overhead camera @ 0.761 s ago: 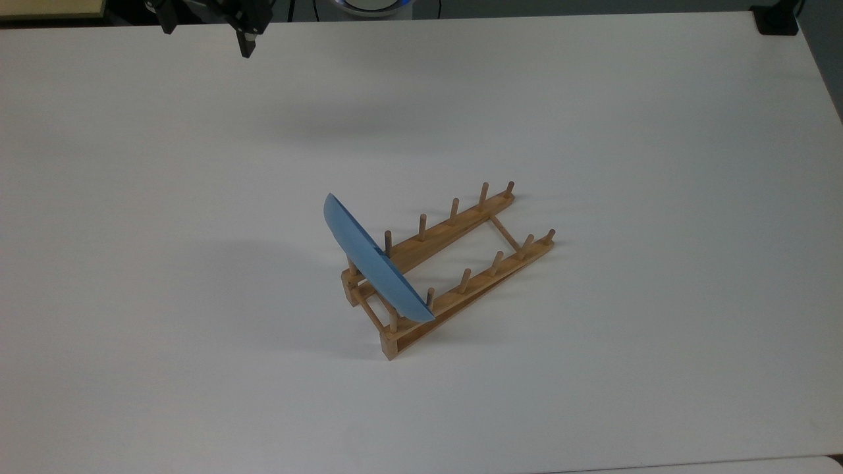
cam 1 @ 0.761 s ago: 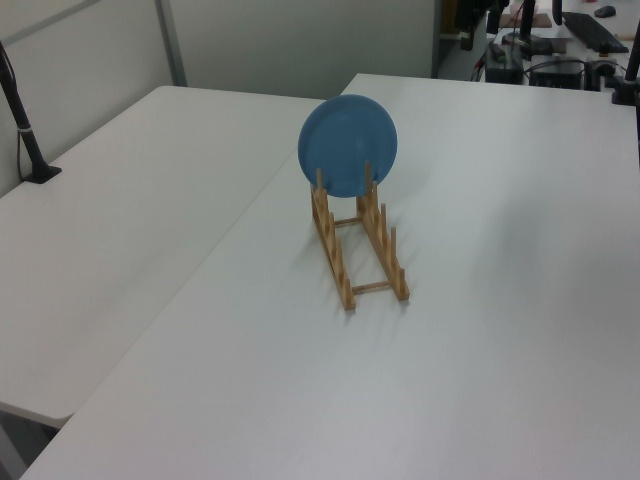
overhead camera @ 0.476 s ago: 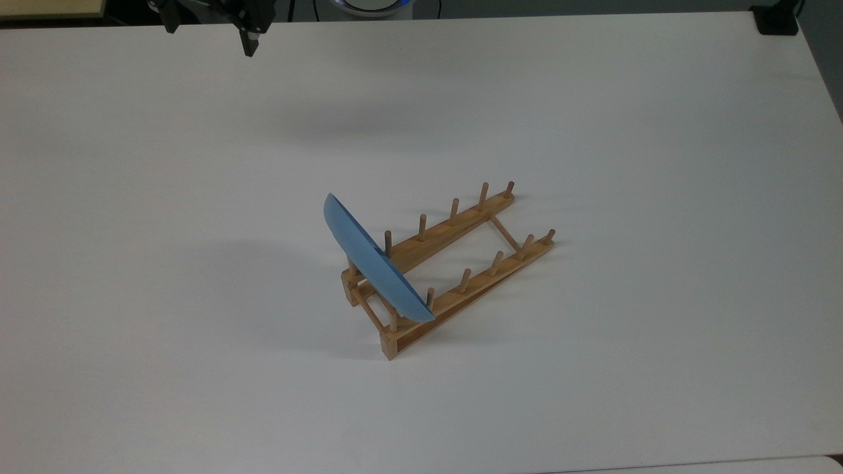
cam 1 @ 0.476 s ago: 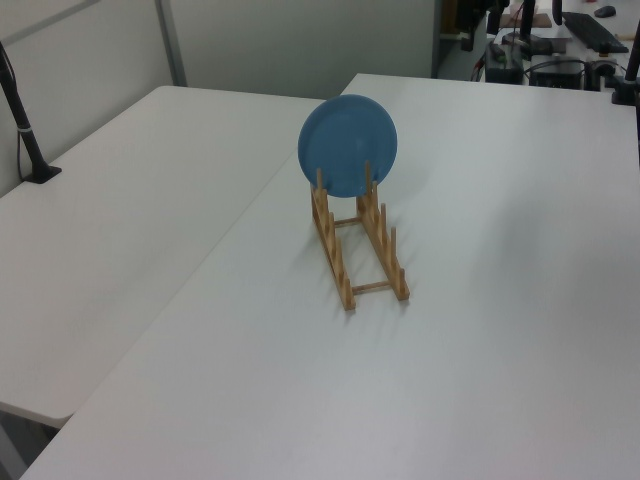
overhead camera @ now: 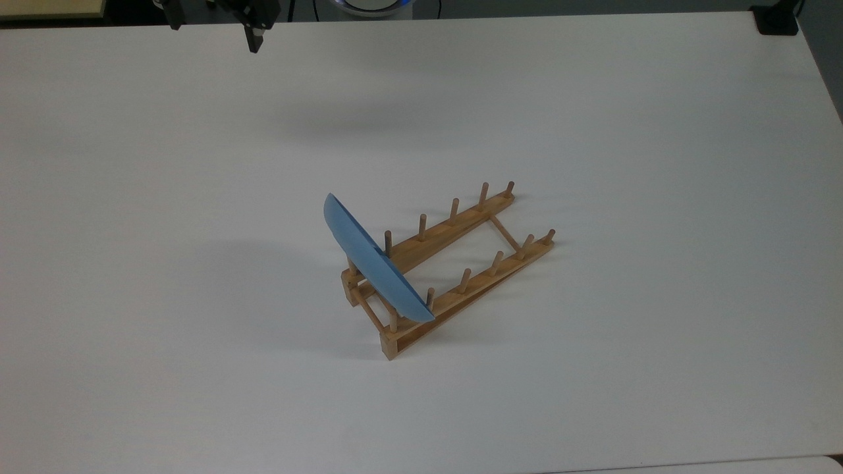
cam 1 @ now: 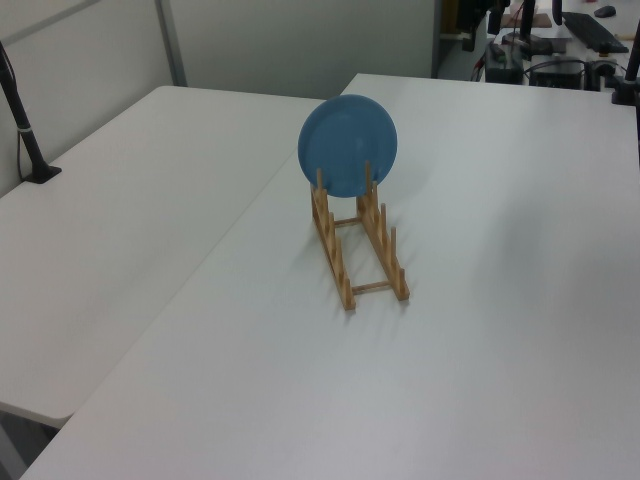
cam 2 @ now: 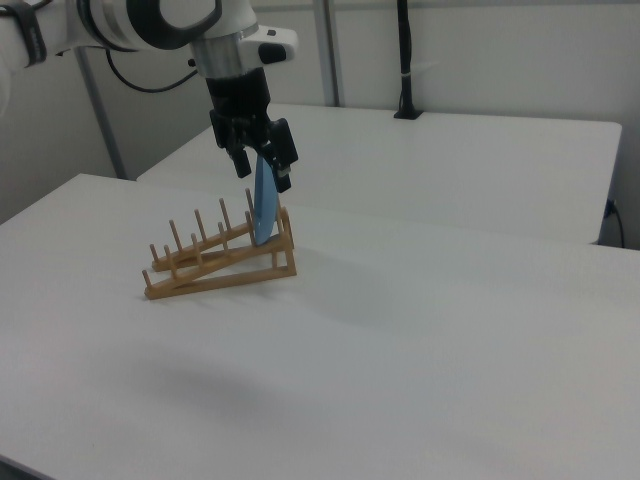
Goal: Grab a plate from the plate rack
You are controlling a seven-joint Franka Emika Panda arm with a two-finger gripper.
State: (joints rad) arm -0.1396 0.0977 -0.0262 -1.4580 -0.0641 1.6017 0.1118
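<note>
A plain white table (overhead camera: 197, 362) carries the things. A light-brown wooden plate rack (overhead camera: 454, 276) rests directly on its surface, near the middle and well away from every edge. In the top view the rack lies at a slant, its two rails running from the end nearer the table's near edge up toward the far right corner. The left view shows a second white table (cam 1: 110, 230) butted against the first along one long edge, with a dark post (cam 1: 25, 130) standing partway along its outer edge.
</note>
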